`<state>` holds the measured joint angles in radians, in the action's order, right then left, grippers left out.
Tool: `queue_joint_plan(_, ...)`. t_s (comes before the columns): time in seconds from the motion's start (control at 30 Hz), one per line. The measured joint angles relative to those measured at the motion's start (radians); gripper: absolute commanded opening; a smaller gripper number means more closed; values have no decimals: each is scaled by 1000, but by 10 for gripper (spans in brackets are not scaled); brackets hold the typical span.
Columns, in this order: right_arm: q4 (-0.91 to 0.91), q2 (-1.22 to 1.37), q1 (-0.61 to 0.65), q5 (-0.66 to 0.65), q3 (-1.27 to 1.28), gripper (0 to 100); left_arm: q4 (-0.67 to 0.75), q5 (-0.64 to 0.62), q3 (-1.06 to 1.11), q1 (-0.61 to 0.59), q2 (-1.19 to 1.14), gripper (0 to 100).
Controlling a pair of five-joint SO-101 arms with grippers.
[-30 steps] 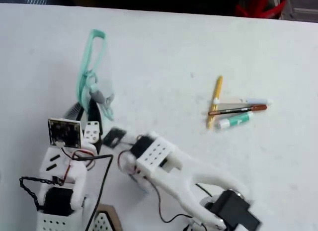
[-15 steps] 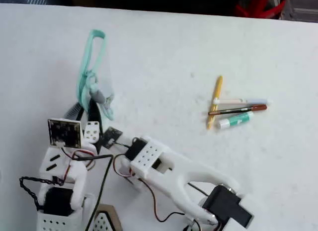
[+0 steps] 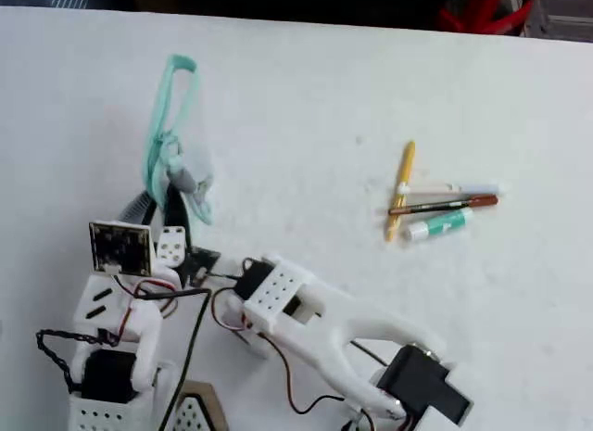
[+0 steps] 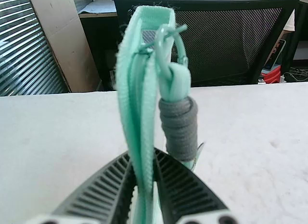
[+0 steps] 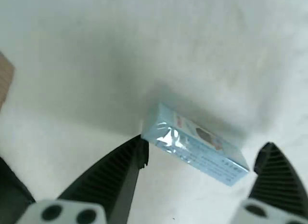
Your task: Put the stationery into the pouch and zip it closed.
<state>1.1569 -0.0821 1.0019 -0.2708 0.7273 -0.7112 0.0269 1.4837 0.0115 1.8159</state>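
One mint-green pouch, far left; four writing items clustered at the right: one yellow pen, one pale pen, one brown pen, one stubby green-and-white marker; one light-blue wrapped box; two arms at the near edge, left arm and right arm; one white table.
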Motion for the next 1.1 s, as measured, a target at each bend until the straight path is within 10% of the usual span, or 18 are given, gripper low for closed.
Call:
queue_joint_plan(0.27, -8, 3, -2, -126, 21, 12, 0, 0, 0, 0, 0, 31)
queue_joint_plan(0.53, -2, 3, -41, -126, 26, 18, 0, 0, 0, 0, 0, 34)
queue_joint_plan(1.1, 110, -626, -862, 118, -345, 17, 115, -28, -40, 272, 0, 31)
